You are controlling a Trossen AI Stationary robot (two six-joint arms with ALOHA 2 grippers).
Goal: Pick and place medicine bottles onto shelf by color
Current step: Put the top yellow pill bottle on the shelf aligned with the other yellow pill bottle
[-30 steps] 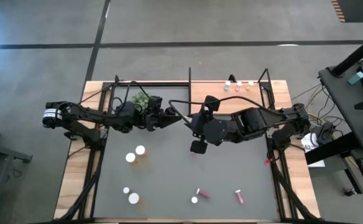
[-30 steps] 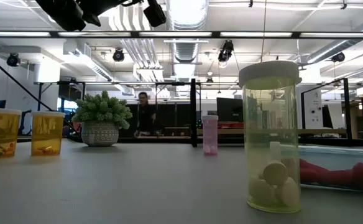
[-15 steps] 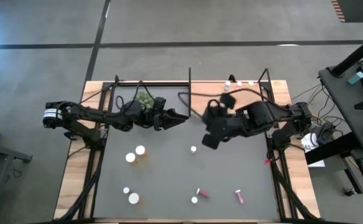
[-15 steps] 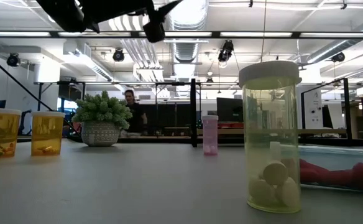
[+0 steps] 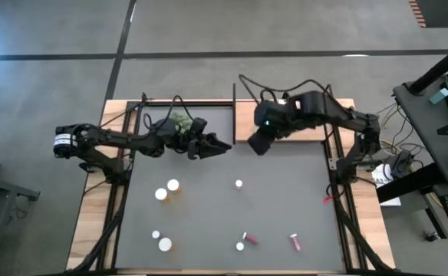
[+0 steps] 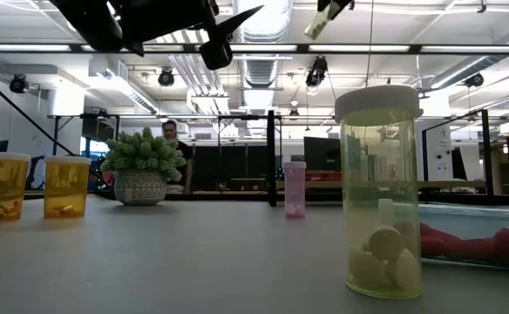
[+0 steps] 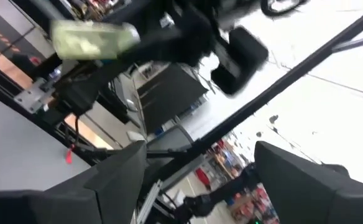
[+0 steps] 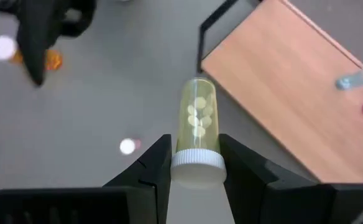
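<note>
Bottle (image 8: pixel 198 127) between right pincer (image 8: pixel 197 163) fingers

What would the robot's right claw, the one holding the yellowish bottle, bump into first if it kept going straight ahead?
Probably the grey tabletop just beside the wooden shelf; the right gripper points its yellow-green bottle near the shelf's corner, though depth is unclear.
</note>
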